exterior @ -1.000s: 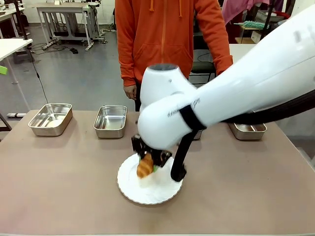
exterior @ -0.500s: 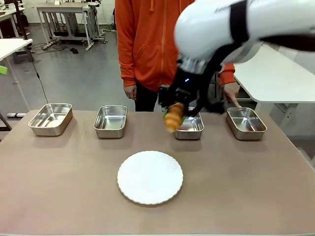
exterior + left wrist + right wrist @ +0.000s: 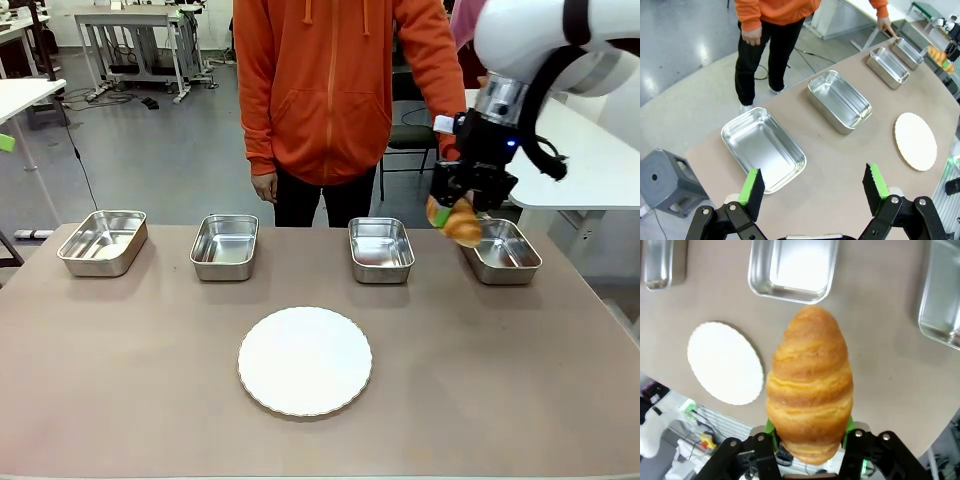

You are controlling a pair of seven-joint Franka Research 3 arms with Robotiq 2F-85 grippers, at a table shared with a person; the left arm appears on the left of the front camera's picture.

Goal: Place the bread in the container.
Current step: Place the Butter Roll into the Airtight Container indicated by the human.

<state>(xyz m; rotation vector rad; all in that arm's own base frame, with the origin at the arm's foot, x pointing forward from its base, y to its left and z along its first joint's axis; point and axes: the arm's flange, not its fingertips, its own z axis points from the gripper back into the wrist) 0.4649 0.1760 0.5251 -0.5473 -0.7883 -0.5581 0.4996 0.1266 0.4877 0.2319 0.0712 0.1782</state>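
Observation:
The bread, a golden-brown croissant [image 3: 457,221], hangs in the air with my right gripper [image 3: 461,212] shut on it. It hovers over the left rim of the far-right steel pan [image 3: 503,251], the container. In the right wrist view the croissant [image 3: 810,385] stands up between the green pads [image 3: 847,425], and that pan [image 3: 942,295] lies at the right edge. My left gripper [image 3: 813,186] is open with nothing in it, high up, short of the far-left pan [image 3: 762,147].
Three more steel pans [image 3: 102,240] [image 3: 224,245] [image 3: 381,248] line the table's far side. A bare round white plate [image 3: 305,360] sits at front centre. A person in an orange hoodie [image 3: 340,80] stands behind the table, one hand [image 3: 885,22] by the far-right pan.
My right gripper lifted the croissant off the white plate and carried it up and to the right, past the third pan to the far-right one. The plate is now bare.

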